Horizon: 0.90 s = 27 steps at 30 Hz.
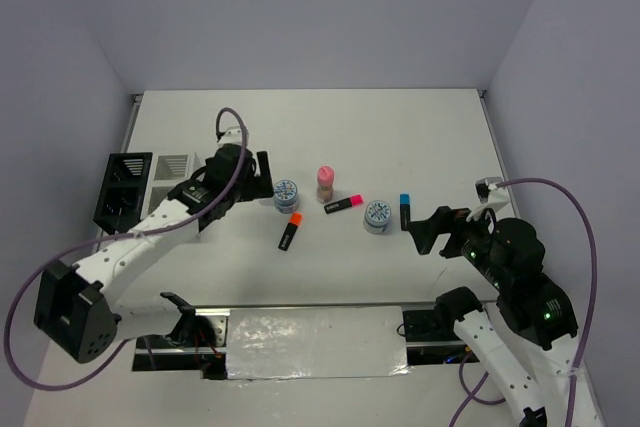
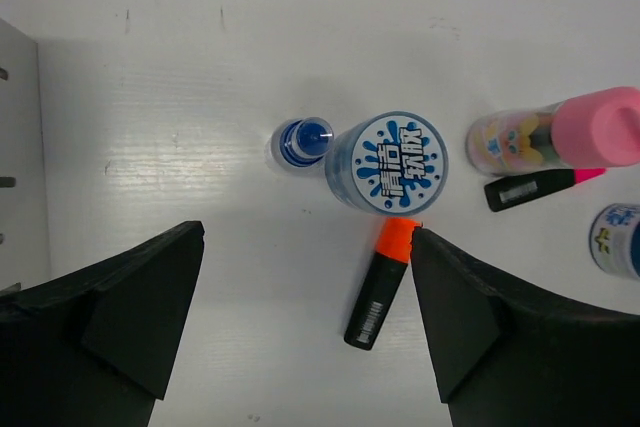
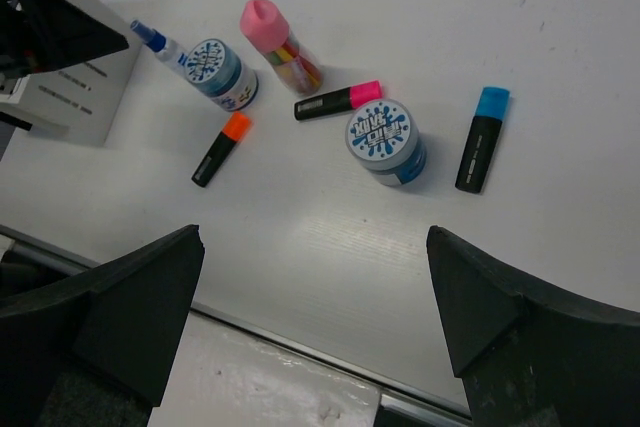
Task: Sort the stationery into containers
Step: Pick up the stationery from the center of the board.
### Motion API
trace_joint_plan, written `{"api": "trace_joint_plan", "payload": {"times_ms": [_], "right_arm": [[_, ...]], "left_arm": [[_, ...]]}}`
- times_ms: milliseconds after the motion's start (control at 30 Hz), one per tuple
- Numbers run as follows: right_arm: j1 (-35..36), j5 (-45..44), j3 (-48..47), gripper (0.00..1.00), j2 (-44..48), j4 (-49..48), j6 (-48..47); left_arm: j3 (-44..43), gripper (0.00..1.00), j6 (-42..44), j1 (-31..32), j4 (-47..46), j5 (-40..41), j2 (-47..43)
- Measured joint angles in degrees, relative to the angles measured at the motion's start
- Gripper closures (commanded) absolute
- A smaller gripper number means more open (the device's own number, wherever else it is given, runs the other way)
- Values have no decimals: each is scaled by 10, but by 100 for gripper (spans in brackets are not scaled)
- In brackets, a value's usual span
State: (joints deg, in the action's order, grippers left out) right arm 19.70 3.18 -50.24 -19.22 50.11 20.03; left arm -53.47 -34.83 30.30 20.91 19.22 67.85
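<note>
- At table (image 1: 400,137) centre, highlighters (image 1: 343,205), 2 tins (image 1: 377,214), a pink glitter jar (image 1: 325,183) and a tiny bottle (image 2: 303,141) sit outside the white box (image 1: 172,175) and black pen holder (image 1: 120,187) at left.
- Left gripper (image 2: 305,247), fingers spread, hangs empty above 1 tin (image 2: 388,162) and the orange highlighter (image 2: 382,282).
- Right gripper (image 3: 315,242), equally spread, holds nothing.

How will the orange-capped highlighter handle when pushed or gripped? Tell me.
The orange-capped highlighter looks like hard plastic, so probably stiff. Its flattish body lies on its side, so it should slide rather than roll. Being small, likely light.
</note>
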Motion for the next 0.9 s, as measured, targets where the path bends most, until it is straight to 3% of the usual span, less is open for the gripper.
{"api": "trace_joint_plan", "payload": {"times_ms": [300, 600, 733, 800, 900], "right_arm": [[0, 24, 7, 0, 0, -10, -3], [0, 33, 11, 0, 0, -12, -4], [0, 34, 11, 0, 0, -12, -4], [0, 35, 11, 0, 0, -12, -4], [0, 35, 11, 0, 0, -12, -4]], "left_arm": [[-3, 19, 6, 17, -42, 94, 92], [-28, 29, 19, 17, -72, 110, 157], [-28, 42, 17, 17, -81, 110, 177], [-28, 44, 17, 17, -81, 110, 184], [-30, 71, 14, 17, -87, 111, 191]]}}
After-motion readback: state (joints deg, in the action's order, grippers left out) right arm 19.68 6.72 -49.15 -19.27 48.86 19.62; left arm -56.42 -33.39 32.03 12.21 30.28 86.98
